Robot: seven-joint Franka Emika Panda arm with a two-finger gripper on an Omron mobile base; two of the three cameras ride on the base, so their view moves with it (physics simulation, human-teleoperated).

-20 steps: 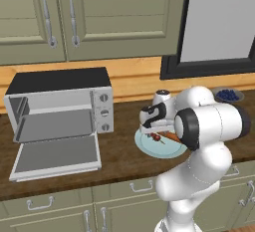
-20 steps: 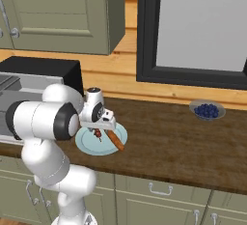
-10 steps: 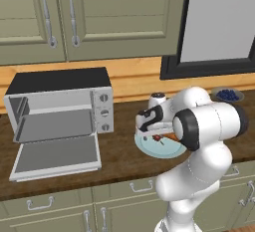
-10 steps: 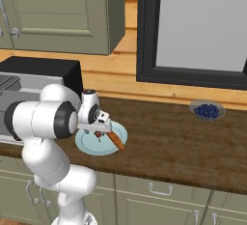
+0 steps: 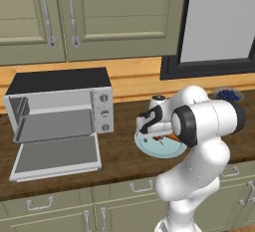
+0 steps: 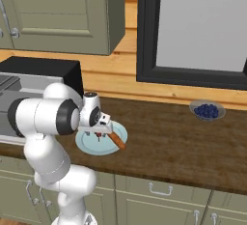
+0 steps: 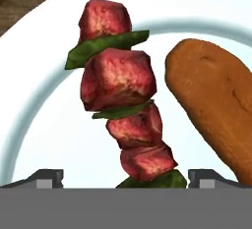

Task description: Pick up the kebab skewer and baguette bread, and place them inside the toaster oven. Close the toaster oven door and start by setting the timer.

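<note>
You have the toaster oven (image 5: 62, 107) standing at the left of the wooden counter (image 6: 164, 144), its door (image 5: 56, 157) dropped flat toward you and the cavity open; its 3 round knobs (image 5: 103, 112) sit on the right-hand panel. Well apart from it, to its right, lies the pale plate (image 6: 91, 145), and your gripper (image 7: 126, 176) hangs low just over that plate, pointing down at it. In the hand view the kebab skewer (image 7: 122, 106) lies on the plate directly between the 2 finger tips (image 7: 45, 177), which stand spread to either side of its near end with a gap on each side; nothing is pinched. The baguette bread (image 7: 217, 105) lies just beside the skewer on the same plate, and in the right base view its orange-brown end (image 6: 117, 142) juts toward the plate's rim. A small bowl of blueberries (image 6: 207, 110) sits far off to the right below the dark window frame (image 6: 190, 77). The arm's white body hides much of the plate in the left base view, and the baguette's far end is cut off in the hand view.
</note>
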